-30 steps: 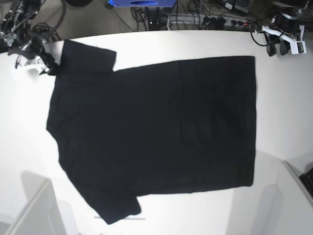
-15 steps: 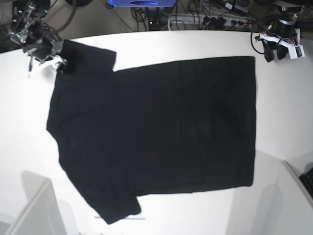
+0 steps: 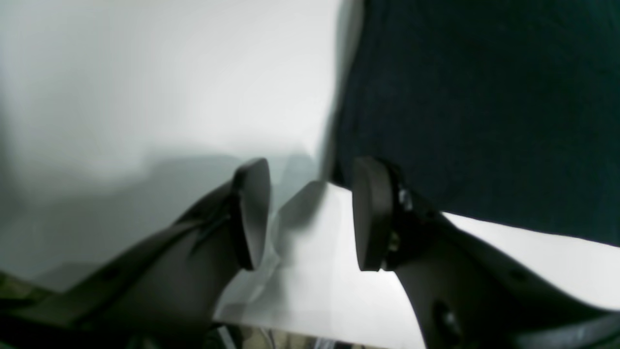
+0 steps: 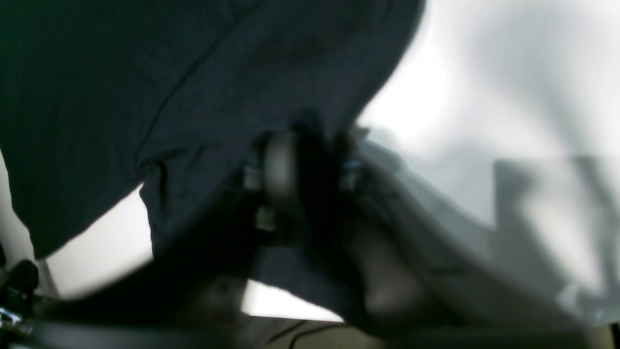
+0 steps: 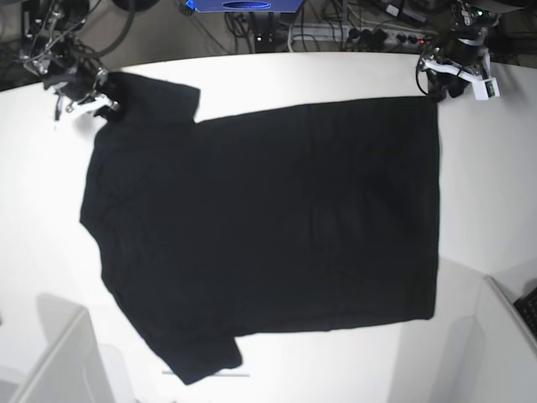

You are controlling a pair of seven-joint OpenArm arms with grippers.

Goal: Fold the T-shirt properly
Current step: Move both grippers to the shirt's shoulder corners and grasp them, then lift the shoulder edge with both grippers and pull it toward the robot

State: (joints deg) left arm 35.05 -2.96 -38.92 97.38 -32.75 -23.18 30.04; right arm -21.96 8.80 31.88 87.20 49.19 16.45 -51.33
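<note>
The black T-shirt (image 5: pixel 268 227) lies flat, plain side up, on the white table (image 5: pixel 336 71), sleeves to the left and hem to the right. My right gripper (image 5: pixel 99 101) is at the far sleeve's outer corner. In the right wrist view this gripper (image 4: pixel 312 174) is blurred, its fingers closed on a fold of the sleeve cloth (image 4: pixel 193 97). My left gripper (image 5: pixel 436 84) hovers just beyond the far hem corner. In the left wrist view it (image 3: pixel 310 215) is open and empty, with the shirt's corner (image 3: pixel 484 97) next to its right finger.
Cables and power strips (image 5: pixel 377 34) lie behind the table's far edge. A white box edge (image 5: pixel 59 353) stands at the front left, and another white edge (image 5: pixel 512 311) at the front right.
My right gripper moved down and right onto the sleeve corner and closed on it. My left gripper moved left toward the shirt's far hem corner. The shirt lies as before.
</note>
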